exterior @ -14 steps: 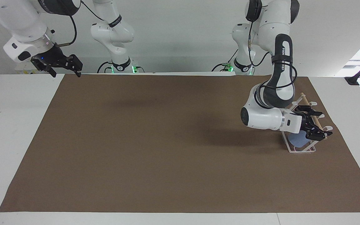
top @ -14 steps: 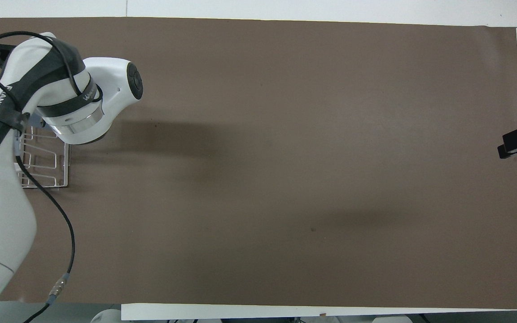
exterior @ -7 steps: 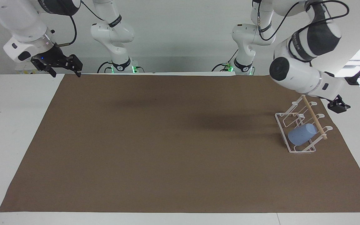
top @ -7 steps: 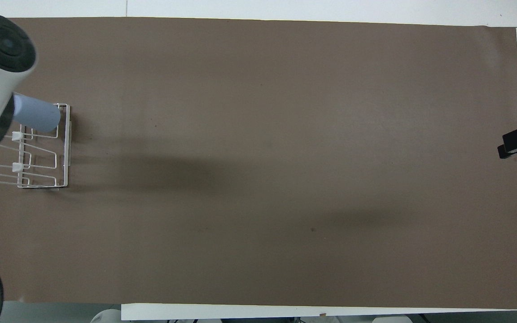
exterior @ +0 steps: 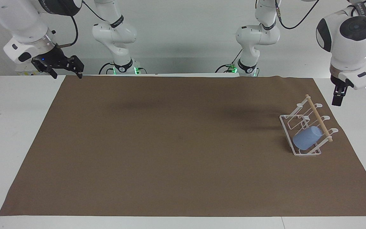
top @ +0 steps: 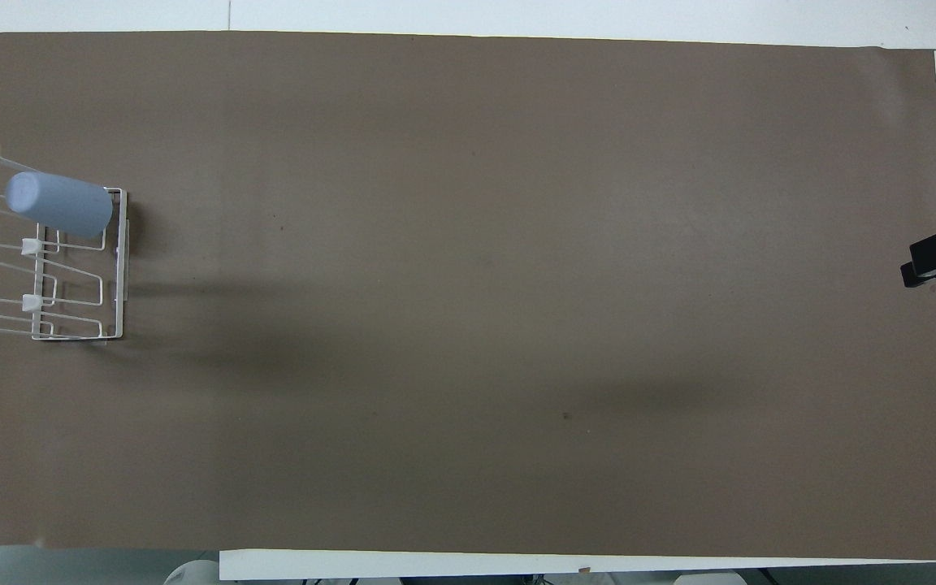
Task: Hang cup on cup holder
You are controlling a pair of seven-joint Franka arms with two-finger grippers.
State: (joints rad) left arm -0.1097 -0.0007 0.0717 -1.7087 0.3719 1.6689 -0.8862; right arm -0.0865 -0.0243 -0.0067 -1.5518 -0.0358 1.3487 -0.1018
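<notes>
Cup: the small light-blue plastic cup (exterior: 307,137) is hung on a slanted prong, at the rack's end farthest from the robots.
Holder: the white wire cup holder with a wooden dowel (exterior: 307,130) is set on the brown mat (exterior: 170,152), at the left arm's end.
Change: a second ago the cup was covered by the left gripper (exterior: 337,95); now it is let go and lifted away, off to the side of the holder. Its jaws cannot be told.
Right gripper (exterior: 65,68): kept waiting over the table's corner, jaws spread.
Meaning: the job looks done.

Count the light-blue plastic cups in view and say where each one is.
1. The light-blue plastic cup hangs tilted on the white wire cup holder, at its end farthest from the robots. None seems hidden.
</notes>
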